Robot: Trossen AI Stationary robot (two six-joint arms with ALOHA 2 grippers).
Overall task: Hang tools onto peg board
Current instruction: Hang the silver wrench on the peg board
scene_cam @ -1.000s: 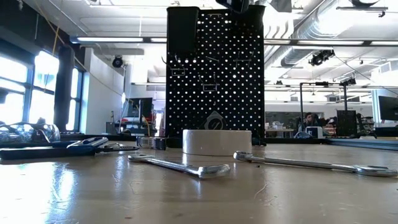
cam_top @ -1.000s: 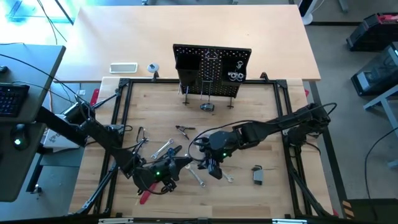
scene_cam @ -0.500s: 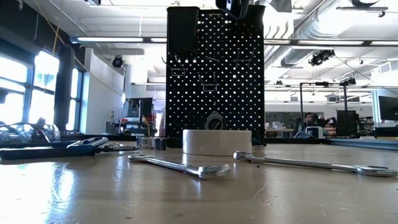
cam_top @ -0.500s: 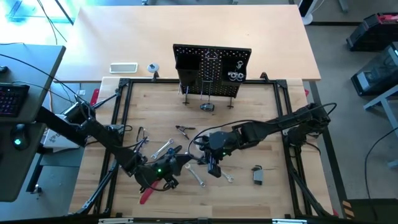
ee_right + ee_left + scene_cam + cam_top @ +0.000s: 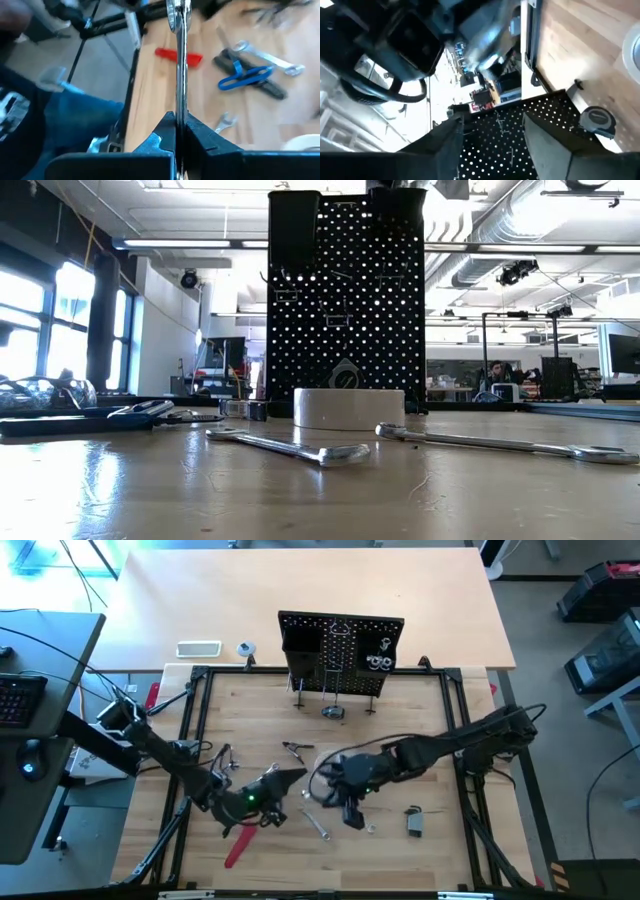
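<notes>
Near the middle of the wooden table (image 5: 420,730), the right gripper (image 5: 353,817) is clamped tight on a silver wrench (image 5: 179,60), whose shaft runs straight out between its dark fingers (image 5: 202,137) in the right wrist view. Just beside it on the left, the left gripper (image 5: 290,778) points toward the right arm with its fingers (image 5: 547,145) spread apart and nothing between them. A red-handled tool (image 5: 236,849) lies on the table close to the front edge below the left arm, and blue-handled pliers (image 5: 245,76) rest flat beside another wrench (image 5: 262,56). More wrenches (image 5: 290,446) lie on the wood in the low view, one on each side in front of a white tape roll (image 5: 348,408). The black peg board (image 5: 340,652) stands upright at the far edge of the table, well apart from both grippers, and a small tape measure (image 5: 597,120) sits on the table near its foot.
</notes>
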